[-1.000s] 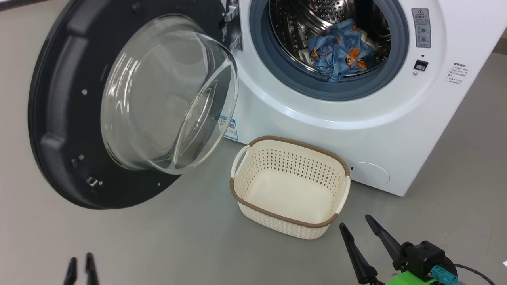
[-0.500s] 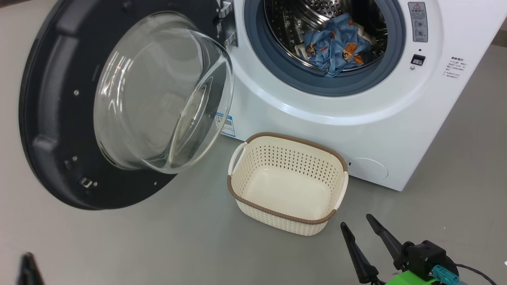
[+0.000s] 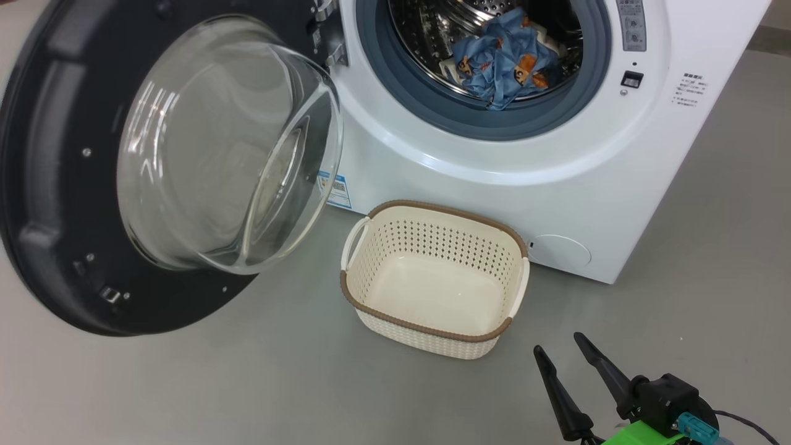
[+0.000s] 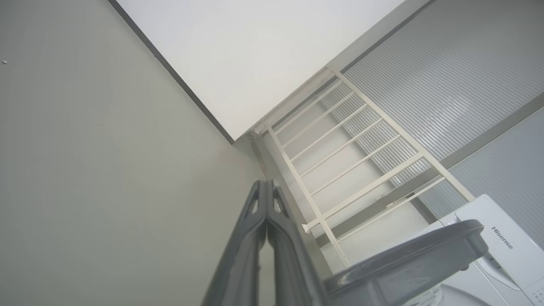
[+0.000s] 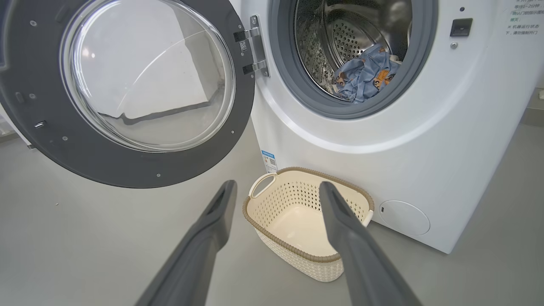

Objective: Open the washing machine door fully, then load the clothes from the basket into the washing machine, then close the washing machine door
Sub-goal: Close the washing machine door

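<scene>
- Our right end effector (image 3: 557,344) sits at the lower right of the head view. Its two dark fingers are spread wide with nothing between them, over the grey floor (image 3: 247,395).
- Our left end effector (image 4: 266,183) has its fingers pressed together and holds nothing. Its wrist view looks along them at a pale wall (image 4: 255,51) and a white barred frame (image 4: 340,170).
- We see the washing machine door (image 3: 55,185) swung wide open to the left of the opening, with its inner face towards us and the domed glass (image 3: 216,148) bulging out.
- We find the clothes (image 3: 500,62) inside the steel drum (image 5: 352,29), low at its front and behind the grey-blue gasket (image 3: 494,127). They are light blue fabric with orange prints, and a cream piece shows at the edge.
- We see the basket (image 3: 432,207) standing upright on the floor just in front of the washing machine (image 3: 494,204), below the opening. A blue label sticker (image 3: 334,190) is on the white panel beside it.
- From the head view we look down onto the basket's cream bottom.
- From the right wrist view, which sits lower, the basket appears between our two spread fingers. This view also gives us the metal hinge (image 5: 255,46) joining the door to the cabinet.
- From the left wrist view we get the door's dark rim edge-on at the lower right, and the brand lettering (image 4: 502,238) on the machine's top corner.
</scene>
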Robot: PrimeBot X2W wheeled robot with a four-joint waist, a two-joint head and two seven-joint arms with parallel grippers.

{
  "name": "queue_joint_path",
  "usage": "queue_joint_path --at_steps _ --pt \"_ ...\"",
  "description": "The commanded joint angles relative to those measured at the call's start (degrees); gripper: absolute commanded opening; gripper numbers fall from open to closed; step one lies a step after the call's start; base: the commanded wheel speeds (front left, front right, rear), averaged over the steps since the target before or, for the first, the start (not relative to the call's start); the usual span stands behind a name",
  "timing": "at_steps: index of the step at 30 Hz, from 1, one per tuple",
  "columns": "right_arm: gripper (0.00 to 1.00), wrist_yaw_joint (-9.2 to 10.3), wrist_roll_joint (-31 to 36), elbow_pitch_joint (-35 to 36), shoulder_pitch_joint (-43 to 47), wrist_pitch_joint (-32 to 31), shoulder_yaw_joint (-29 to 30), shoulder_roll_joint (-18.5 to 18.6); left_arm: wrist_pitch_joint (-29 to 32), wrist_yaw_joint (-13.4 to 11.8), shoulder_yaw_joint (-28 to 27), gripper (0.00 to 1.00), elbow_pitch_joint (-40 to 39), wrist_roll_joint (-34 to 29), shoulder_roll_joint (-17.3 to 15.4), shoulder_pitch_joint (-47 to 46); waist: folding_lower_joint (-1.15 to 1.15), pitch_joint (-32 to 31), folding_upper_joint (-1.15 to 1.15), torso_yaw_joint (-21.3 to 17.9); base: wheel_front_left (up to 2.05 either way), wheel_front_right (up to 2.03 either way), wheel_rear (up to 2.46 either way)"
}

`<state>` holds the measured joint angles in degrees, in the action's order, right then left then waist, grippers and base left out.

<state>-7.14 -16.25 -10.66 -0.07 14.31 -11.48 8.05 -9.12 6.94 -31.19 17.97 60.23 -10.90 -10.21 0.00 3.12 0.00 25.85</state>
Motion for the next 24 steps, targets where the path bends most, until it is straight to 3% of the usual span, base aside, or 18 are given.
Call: queue_joint_path --at_steps 1,6,10,24 --pt "1.0 -0.35 -0.25 1.48 -1.97 0.69 -1.26 0.6 0.57 0.5 -1.64 0.0 -1.04 0.96 -3.05 -2.54 0.0 0.31 0.0 -0.34 0.0 0.0 0.0" --pt "1.0 -0.35 -0.22 1.64 -2.76 0.69 -1.24 1.21 5.59 0.53 -3.25 0.0 4.62 12.44 -8.93 -7.57 0.0 1.43 0.0 -1.5 0.0 0.0 0.0" --pt "1.0 -0.35 -0.22 1.61 -2.97 0.69 -1.32 1.64 8.63 0.54 -4.82 0.0 8.53 18.22 -11.31 -10.85 0.0 2.03 0.0 -2.27 0.0 0.0 0.0" --pt "1.0 -0.35 -0.45 1.53 -4.02 0.69 -1.92 2.87 19.39 0.54 -6.83 0.0 16.57 28.87 -14.45 -15.78 0.0 3.34 0.0 -6.04 0.0 0.0 0.0"
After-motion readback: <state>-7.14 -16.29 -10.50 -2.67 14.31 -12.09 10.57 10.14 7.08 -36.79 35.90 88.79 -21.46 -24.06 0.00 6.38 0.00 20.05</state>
